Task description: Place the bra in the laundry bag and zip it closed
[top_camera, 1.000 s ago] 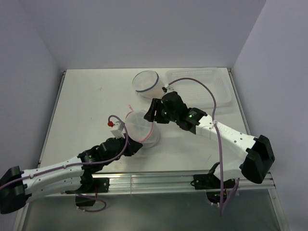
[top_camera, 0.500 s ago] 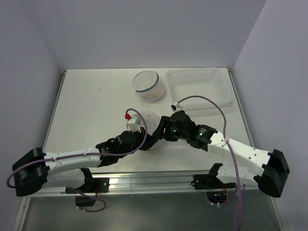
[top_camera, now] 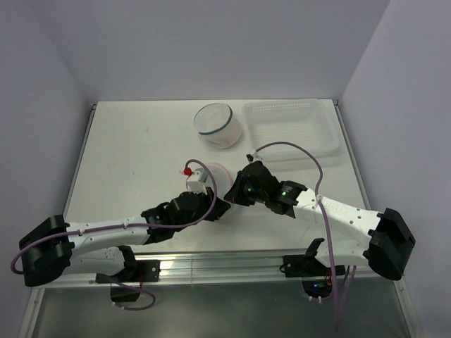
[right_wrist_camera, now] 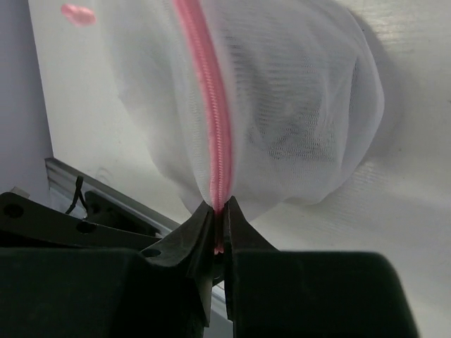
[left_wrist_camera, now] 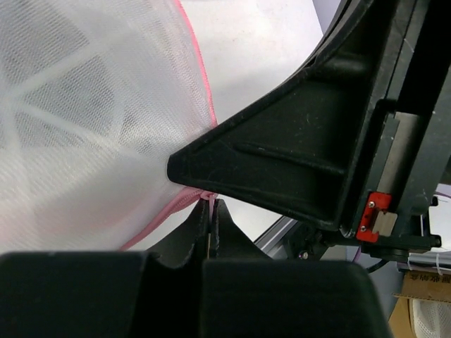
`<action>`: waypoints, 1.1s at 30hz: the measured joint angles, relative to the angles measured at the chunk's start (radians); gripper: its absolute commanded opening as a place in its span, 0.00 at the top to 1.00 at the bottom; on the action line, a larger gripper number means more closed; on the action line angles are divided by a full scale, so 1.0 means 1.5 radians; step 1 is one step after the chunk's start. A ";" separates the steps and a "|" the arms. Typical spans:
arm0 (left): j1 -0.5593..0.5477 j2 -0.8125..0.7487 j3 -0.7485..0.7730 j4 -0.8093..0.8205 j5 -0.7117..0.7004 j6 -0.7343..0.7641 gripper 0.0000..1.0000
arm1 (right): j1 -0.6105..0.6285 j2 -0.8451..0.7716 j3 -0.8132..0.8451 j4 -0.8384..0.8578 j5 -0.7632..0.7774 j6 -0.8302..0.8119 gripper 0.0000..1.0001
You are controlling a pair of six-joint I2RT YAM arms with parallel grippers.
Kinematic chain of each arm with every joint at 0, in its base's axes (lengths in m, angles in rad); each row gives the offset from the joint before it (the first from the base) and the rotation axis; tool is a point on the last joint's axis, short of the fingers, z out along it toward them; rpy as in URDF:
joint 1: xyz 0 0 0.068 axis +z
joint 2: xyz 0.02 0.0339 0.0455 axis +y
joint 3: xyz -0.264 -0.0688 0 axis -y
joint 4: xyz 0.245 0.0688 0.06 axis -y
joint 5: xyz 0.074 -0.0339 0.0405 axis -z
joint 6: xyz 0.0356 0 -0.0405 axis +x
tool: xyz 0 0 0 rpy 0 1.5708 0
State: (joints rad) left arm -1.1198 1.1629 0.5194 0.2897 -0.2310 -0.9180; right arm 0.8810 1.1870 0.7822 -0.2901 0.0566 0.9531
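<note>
The laundry bag is a round white mesh pouch with a pink zipper, lying mid-table between both arms. In the left wrist view the bag fills the upper left. My left gripper is shut on a thin pink strip at the zipper's end. My right gripper is shut on the pink zipper at the bag's near edge, and from above it meets the left gripper at the bag's front right. The bra is hidden; the mesh shows only a dim shadow.
A second round white mesh container with a blue rim stands at the back centre. A white plastic basket sits at the back right. The metal rail of the table's front edge runs in front of both wrists.
The left arm has moved right along the bag's front. The right arm came down from above the bag, and its jaws have closed on the pink zipper.
</note>
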 measured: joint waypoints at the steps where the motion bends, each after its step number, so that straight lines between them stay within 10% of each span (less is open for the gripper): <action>1: 0.001 -0.002 -0.001 -0.002 -0.002 -0.001 1.00 | -0.004 0.004 0.001 0.002 -0.008 0.000 0.92; 22: 0.018 -0.257 -0.138 -0.123 -0.104 -0.067 1.00 | -0.141 0.153 0.179 -0.064 -0.109 -0.176 0.92; 33: 0.017 -0.199 -0.136 -0.108 -0.099 -0.069 1.00 | -0.110 0.214 0.288 -0.076 -0.106 -0.255 0.45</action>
State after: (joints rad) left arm -1.0950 0.8639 0.3157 0.1280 -0.3801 -1.0222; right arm 0.7158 1.5074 1.2137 -0.4042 -0.1017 0.5709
